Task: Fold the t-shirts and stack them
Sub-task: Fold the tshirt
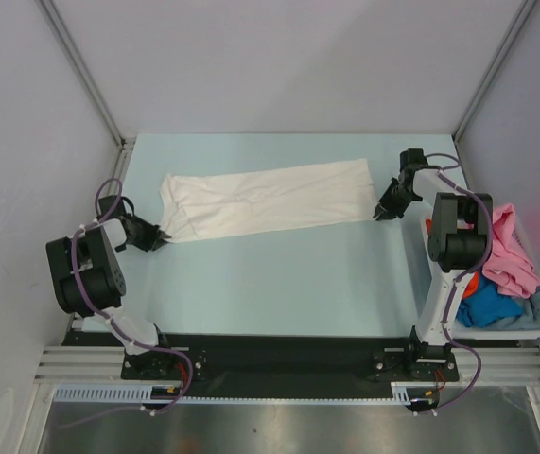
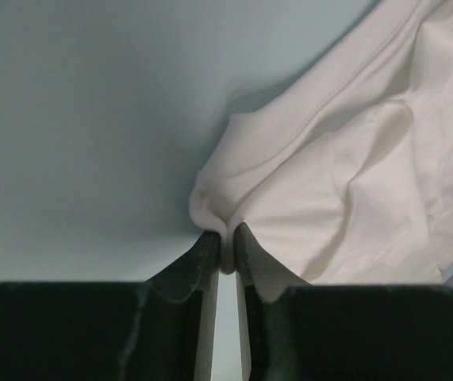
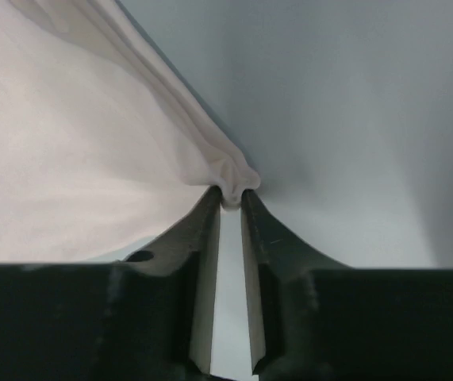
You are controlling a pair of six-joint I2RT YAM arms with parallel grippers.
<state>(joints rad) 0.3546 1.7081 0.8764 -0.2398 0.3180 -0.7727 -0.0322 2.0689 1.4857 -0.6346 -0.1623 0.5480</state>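
Worktop (image 1: 279, 274) carrying white t-shirt (image 1: 270, 200); left tool (image 2: 226, 238), right tool (image 3: 230, 197) each clamping small edge bunches, risking slipping under tension.

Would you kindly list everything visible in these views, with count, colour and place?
white t-shirt: one, white, stretched across the table
pink t-shirt: one, pink, atop the bin's pile
orange t-shirt: one, orange, in bin, mostly hidden
bright blue t-shirt: one, bright blue, in bin
grey-blue t-shirt: one, grey-blue, bin's right side
bin: one, pale, table's right edge
table: one, pale blue-green
left arm: one, black and white, near left
right arm: one, black and white, near right
left fingers: two, black, pinching the shirt's left end
right fingers: two, black, pinching its right end
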